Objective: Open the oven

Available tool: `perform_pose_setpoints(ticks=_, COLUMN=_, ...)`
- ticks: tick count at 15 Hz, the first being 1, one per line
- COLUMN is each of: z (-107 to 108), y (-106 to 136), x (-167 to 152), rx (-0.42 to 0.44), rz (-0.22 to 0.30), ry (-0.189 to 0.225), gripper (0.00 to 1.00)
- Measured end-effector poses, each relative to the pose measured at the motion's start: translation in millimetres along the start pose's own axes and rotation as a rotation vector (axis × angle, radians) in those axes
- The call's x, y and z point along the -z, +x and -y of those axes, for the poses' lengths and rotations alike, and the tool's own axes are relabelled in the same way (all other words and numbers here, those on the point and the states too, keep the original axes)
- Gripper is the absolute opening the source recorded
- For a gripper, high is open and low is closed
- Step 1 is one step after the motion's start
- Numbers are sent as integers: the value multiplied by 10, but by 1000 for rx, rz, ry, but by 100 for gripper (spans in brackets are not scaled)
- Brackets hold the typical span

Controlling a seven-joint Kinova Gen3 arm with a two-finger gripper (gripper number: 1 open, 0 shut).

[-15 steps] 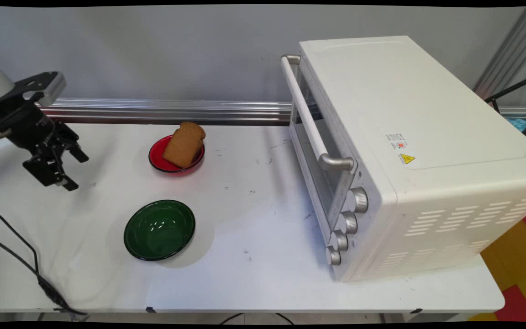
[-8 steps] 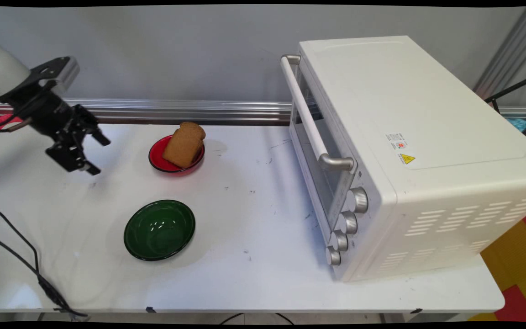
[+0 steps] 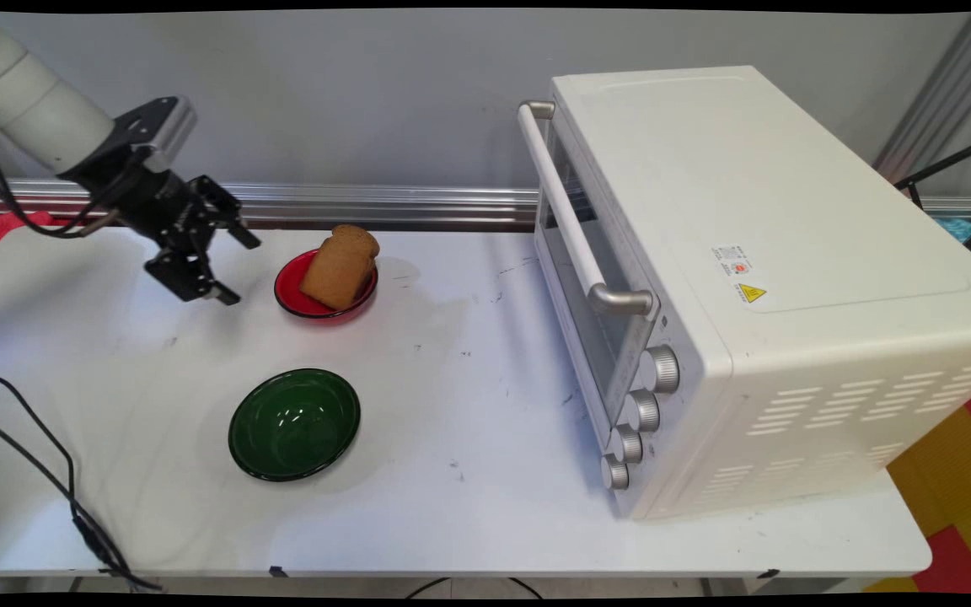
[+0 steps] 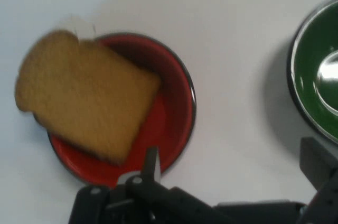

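A brown slice of bread [image 3: 339, 265] leans in a small red bowl [image 3: 300, 302] at the back of the table, its top edge overhanging the rim. My gripper [image 3: 238, 268] hangs open just left of that bowl, well above the table, with nothing between its fingers. In the hand view the bread [image 4: 84, 113] and the red bowl [image 4: 174, 123] lie just ahead of the gripper [image 4: 235, 163], and one fingertip [image 4: 152, 161] reaches over the bowl's near rim. An empty green bowl [image 3: 294, 424] sits nearer the front, also seen at the right edge of the hand view [image 4: 317, 86].
A large white toaster oven [image 3: 755, 278] takes up the right half of the table, its door shut, handle [image 3: 565, 211] and knobs [image 3: 641, 410] facing left. Black cables [image 3: 47, 480] trail over the table's front left corner. A metal rail [image 3: 325, 202] runs along the back.
The gripper has travelled right and up toward the back of the table, from the left edge to just beside the red bowl. Bread and bowls have not moved.
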Motion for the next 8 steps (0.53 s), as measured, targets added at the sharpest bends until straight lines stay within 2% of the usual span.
perform_pose_setpoints(ticks=2, z=31, y=111, x=-53, rx=-2, rz=-27, ry=8, gripper=100)
perform_pose_setpoints(ticks=6, z=116, y=511, x=-109, rx=48, rz=-94, ry=30, gripper=100)
perform_pose_setpoints(ticks=8, z=183, y=830, x=-93, rx=88, rz=-139, ry=44, gripper=100)
